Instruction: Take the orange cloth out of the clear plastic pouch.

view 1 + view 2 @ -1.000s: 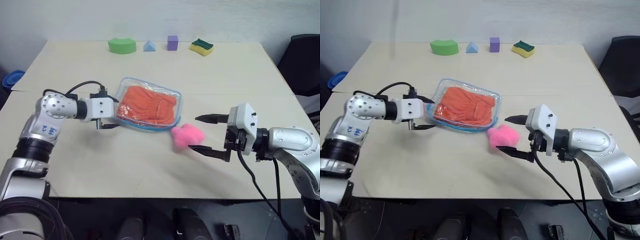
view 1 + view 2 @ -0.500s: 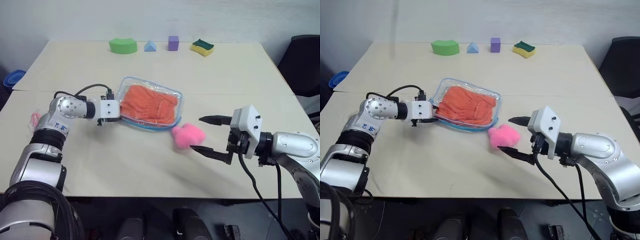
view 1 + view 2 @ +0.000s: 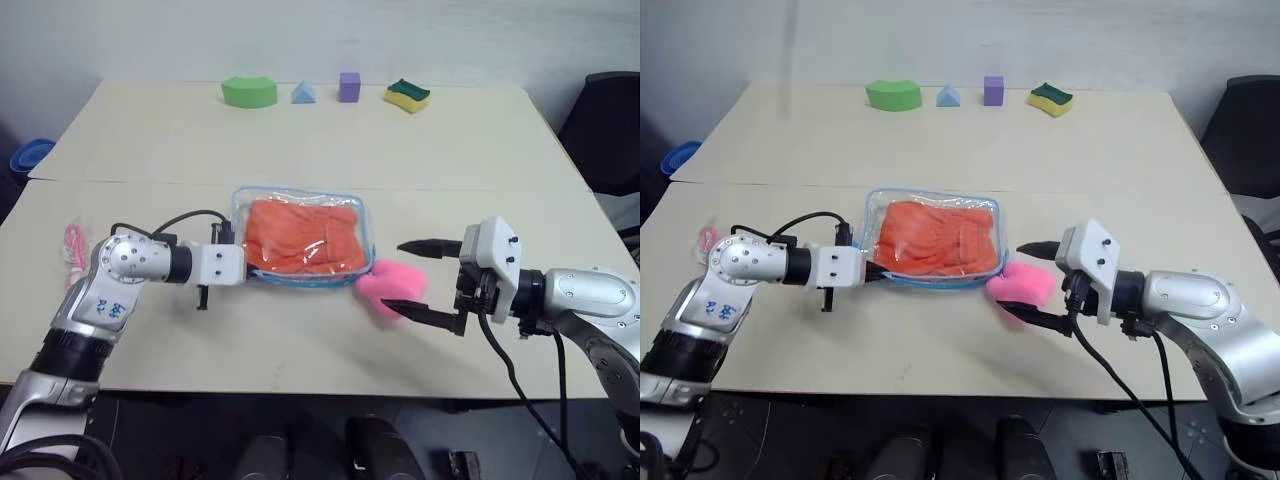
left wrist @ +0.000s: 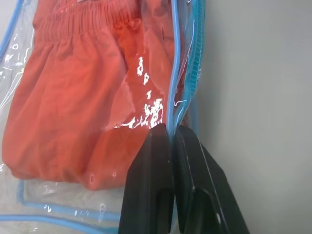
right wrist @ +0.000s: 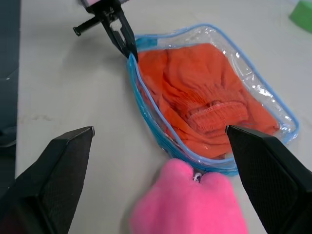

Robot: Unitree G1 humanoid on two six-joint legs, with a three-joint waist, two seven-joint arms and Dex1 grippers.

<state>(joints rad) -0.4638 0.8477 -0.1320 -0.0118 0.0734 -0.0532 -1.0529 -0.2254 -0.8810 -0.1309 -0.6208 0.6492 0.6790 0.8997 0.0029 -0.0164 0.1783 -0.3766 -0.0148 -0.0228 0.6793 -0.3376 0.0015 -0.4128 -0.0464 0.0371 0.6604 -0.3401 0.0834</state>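
The clear plastic pouch [image 3: 368, 222] with light blue edging lies flat in the middle of the table. The wrinkled orange cloth [image 3: 300, 236] is inside it. My left gripper [image 3: 243, 268] is shut on the pouch's blue edge at its near left corner; in the left wrist view the two black fingers [image 4: 156, 161] pinch the blue rim [image 4: 191, 73] beside the cloth [image 4: 73, 97]. To the pouch's right, my right gripper [image 3: 422, 281] stands open, level above the table. Its lower finger is near the fuzzy pink plush lump [image 3: 383, 289].
Along the far edge stand a green block [image 3: 249, 92], a blue triangle [image 3: 301, 92], a purple cube [image 3: 349, 86] and a yellow-green sponge [image 3: 407, 95]. A slim pink packet [image 3: 73, 248] lies at the left. A black chair [image 3: 610, 120] stands beyond the table's right side.
My left gripper has closed on the pouch's edge and drawn back toward me, sliding and turning the pouch nearer. The pink lump has shifted slightly right. The right gripper has stayed open and in place.
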